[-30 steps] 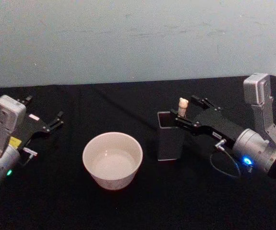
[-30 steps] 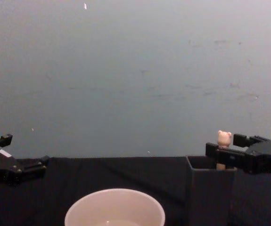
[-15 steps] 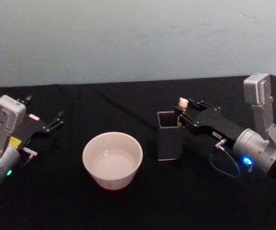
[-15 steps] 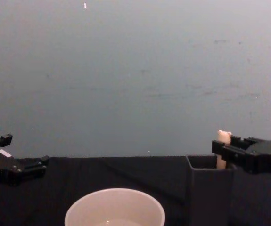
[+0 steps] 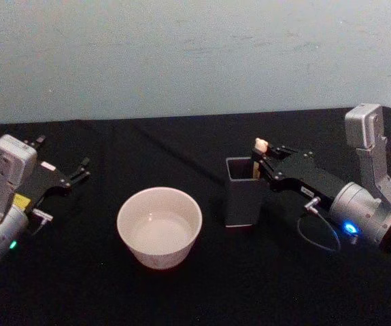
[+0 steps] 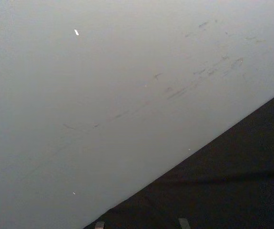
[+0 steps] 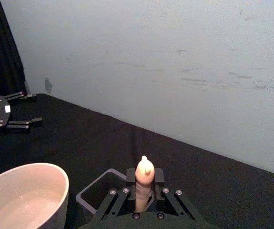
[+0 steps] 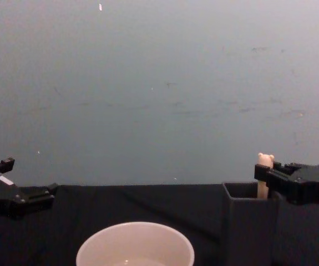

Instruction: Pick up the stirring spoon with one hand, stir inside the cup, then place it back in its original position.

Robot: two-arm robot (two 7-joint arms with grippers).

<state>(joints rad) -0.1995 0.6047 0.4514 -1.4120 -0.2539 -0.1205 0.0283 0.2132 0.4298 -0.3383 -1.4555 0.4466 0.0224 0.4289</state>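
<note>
A pale blue-grey wall (image 5: 181, 54), scuffed here and there, stands behind a desk (image 5: 181, 299) draped in black cloth that runs up to it; on the desk, near the middle and a little toward the robot's left, sits the cup (image 5: 156, 257), wide, round and cream-white with a thick rim; its inside is pale with a faint ring low down, and whether that is liquid cannot be told; from the chest view its rim (image 8: 135, 227) shows at the bottom edge; just to its right, apart from it, stands a dark grey square box (image 5: 243, 200), upright and open at the top, taller and narrower than the cup; the spoon (image 5: 260, 145) stands upright in the box at its far right corner, the beige handle and small bear head rising above the rim, the bowl hidden inside; the right end effector (image 5: 263, 157) reaches in from the right at the level of the box's rim, its fingers closed on the handle just under the bear head, as the right wrist view shows (image 7: 144, 179); the left end effector (image 5: 64, 153) hovers above the desk's left side, well apart from the cup, fingers spread wide and holding nothing.
</note>
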